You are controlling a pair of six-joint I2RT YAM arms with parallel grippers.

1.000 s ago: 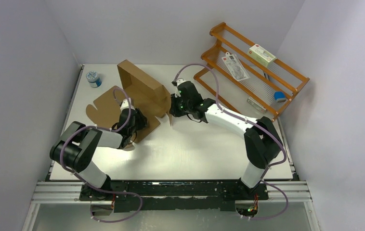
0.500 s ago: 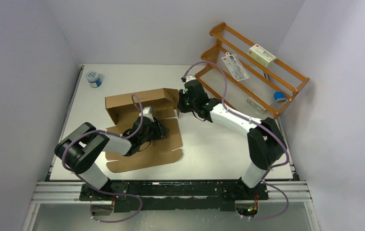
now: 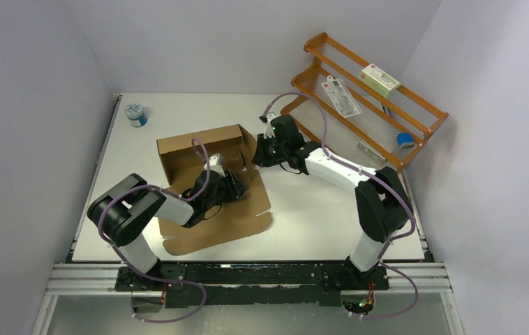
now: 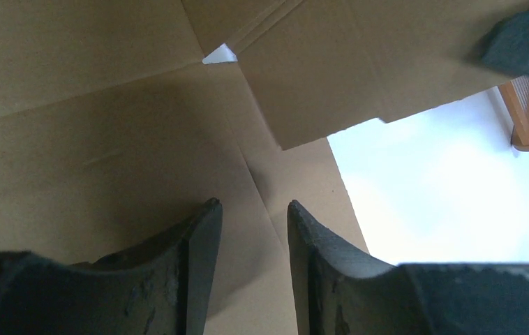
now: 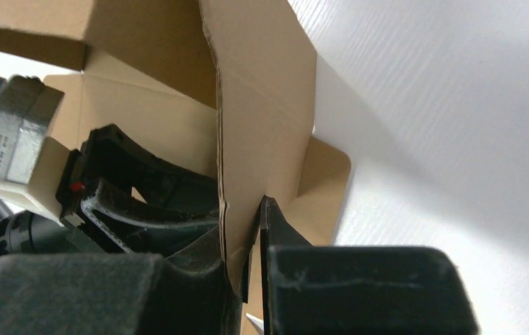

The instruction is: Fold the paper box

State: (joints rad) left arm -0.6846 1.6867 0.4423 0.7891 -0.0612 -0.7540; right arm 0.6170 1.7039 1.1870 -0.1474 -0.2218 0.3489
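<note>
A white table (image 3: 317,216) fills a booth of plain pale walls (image 3: 248,42). Left of centre on it lies the paper box (image 3: 209,209), plain brown cardboard, half built. Its base and notched front flap lie flat, and its back wall stands upright. An orange wooden rack (image 3: 366,105) leans at the far right corner, holding a white carton (image 3: 379,79) and a packet (image 3: 342,95). A small tub (image 3: 135,114) sits far left. The left gripper (image 4: 251,204) is low over the box floor, its fingers parted by a narrow gap with nothing between them. The right gripper (image 5: 243,218) pinches the upright side flap at the box's right end.
</note>
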